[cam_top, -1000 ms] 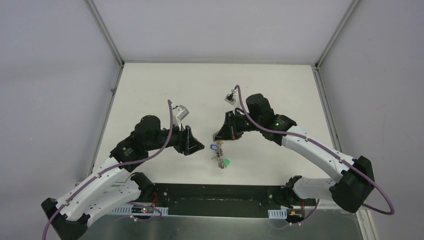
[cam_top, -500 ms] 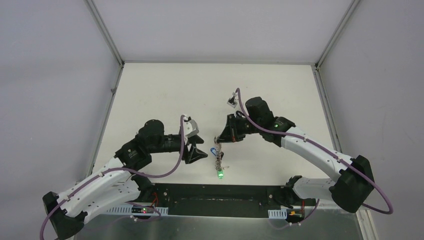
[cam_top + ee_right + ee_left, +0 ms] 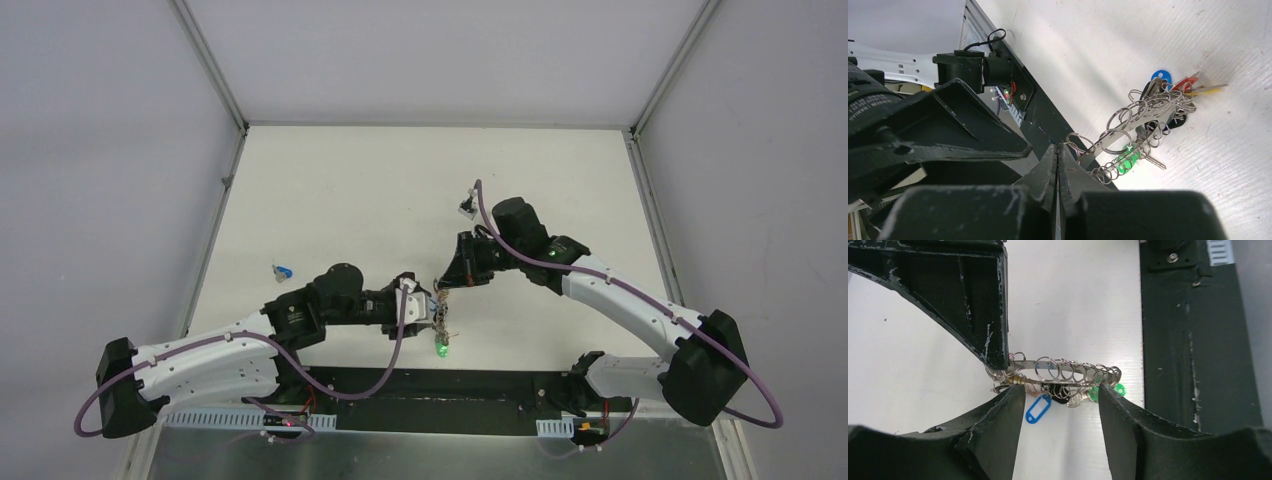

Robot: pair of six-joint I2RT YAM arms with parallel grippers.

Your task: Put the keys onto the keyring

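The keyring (image 3: pixel 1063 371), a silvery band edged with many small wire loops, hangs edge-on above the table with my right gripper (image 3: pixel 1058 150) shut on one end of it. Several keys dangle from it: a blue tag (image 3: pixel 1038 409), a green one (image 3: pixel 1126 157), a red one (image 3: pixel 1188 82) and a yellow one (image 3: pixel 1209 91). My left gripper (image 3: pixel 1059 389) is open, its fingertips (image 3: pixel 1008 400) just short of the ring on either side of the hanging keys. In the top view the keyring (image 3: pixel 438 318) sits between both grippers, with the green key (image 3: pixel 441 350) lowest.
A loose blue-tagged key (image 3: pixel 283 270) lies on the white table (image 3: pixel 330 190) to the left. The black base rail (image 3: pixel 430 385) runs along the near edge, close below the keyring. Grey walls enclose the table on three sides.
My left arm has swung right and lower, bringing its open gripper up to the keyring. That uncovered the blue key on the left. The right gripper has barely moved.
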